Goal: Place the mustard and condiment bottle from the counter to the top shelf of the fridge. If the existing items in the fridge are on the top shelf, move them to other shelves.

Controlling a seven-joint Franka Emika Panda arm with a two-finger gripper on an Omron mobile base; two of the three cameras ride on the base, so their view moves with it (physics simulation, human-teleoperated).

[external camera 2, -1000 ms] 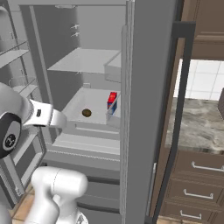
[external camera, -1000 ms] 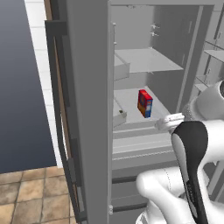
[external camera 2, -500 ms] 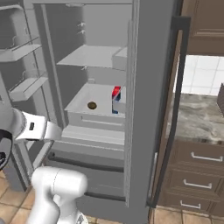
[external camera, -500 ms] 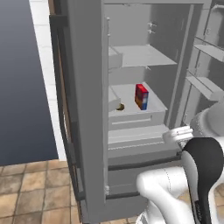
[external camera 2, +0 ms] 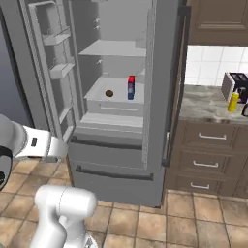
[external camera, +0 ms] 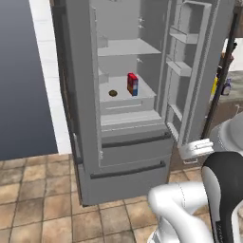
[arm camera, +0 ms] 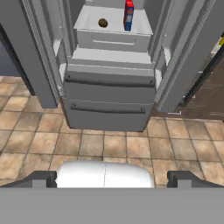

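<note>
Hand view: my hand [arm camera: 111, 178] hangs low with fingers spread, empty, facing the open fridge [arm camera: 109, 87]. Red carton [external camera 2: 131, 87] on a lower shelf; mustard [external camera 2: 234, 102] on the counter [external camera 2: 208, 104].

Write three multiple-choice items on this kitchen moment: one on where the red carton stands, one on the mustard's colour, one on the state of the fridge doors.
1. Where does the red carton stand?
A. On the top shelf
B. On the shelf below the top shelf, beside a small round brown thing
C. On the counter

2. What colour is the mustard on the counter?
A. Red
B. Blue
C. Yellow

3. How is the fridge?
A. Upper doors open, lower drawers shut
B. All shut
C. Drawers pulled out

Answers: 1 B, since the carton stands one level under the bare upper board. 2 C, since the slim bottle by the dark appliance is bright yellow. 3 A, since the cavity shows and the drawer fronts sit flush.
</note>
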